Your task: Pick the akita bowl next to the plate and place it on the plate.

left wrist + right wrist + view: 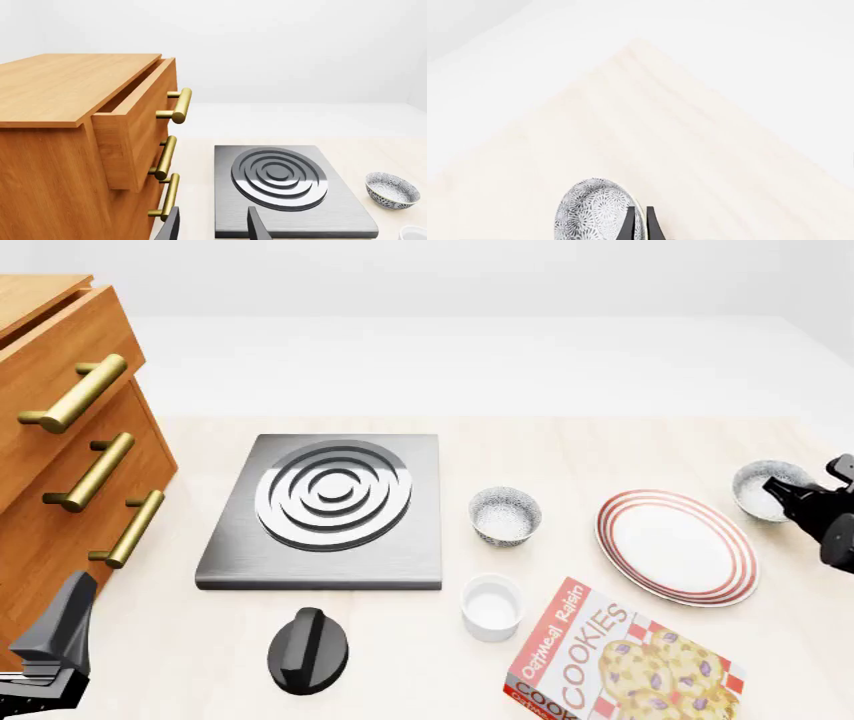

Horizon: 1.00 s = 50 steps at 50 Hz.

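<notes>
Pale wooden table [587,445] carries everything, with plain white behind it. Your right gripper [640,223] has its jaws pinched on the rim of the akita bowl [765,490], which sits just beside the far right edge of the plate [675,544]. In the right wrist view the two thin fingers stand very near each other with the bowl wall between them, so the grip looks thin. I judge that you should lift slowly and keep the bowl level, because a rim pinch can let it swing or slip. Raise it only enough to pass the plate's red rings, carry it toward the white centre, and lower it until it rests flat before you release.

Your left gripper [212,225] waits low near the cabinet [60,440] with its jaws spread and nothing between them; leave it there.

By count, you have two speckled bowls: the one you hold and a second bowl [505,515] between the stove burner [327,510] and the plate. You have also one plate, one white ramekin [491,606], one burner, one black knob [308,650], one cookie box [614,660] and one cabinet with three brass handles.
</notes>
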Each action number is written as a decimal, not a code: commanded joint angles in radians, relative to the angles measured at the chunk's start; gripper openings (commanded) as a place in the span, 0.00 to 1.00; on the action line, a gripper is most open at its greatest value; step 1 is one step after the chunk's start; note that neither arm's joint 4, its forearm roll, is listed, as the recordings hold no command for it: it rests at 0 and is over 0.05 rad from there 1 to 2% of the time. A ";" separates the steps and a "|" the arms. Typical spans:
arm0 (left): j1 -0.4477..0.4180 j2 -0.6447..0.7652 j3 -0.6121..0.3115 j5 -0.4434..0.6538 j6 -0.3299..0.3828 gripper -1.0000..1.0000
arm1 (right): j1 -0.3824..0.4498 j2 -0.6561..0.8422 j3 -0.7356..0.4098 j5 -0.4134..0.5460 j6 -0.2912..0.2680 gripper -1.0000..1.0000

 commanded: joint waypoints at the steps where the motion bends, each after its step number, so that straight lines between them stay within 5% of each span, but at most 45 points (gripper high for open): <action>1: 0.000 0.000 0.000 0.000 0.000 1.00 | -0.001 -0.048 0.012 0.022 0.013 0.00; 50: 0.000 0.000 0.000 0.000 0.000 1.00 | 0.029 -0.253 0.120 0.052 0.036 0.00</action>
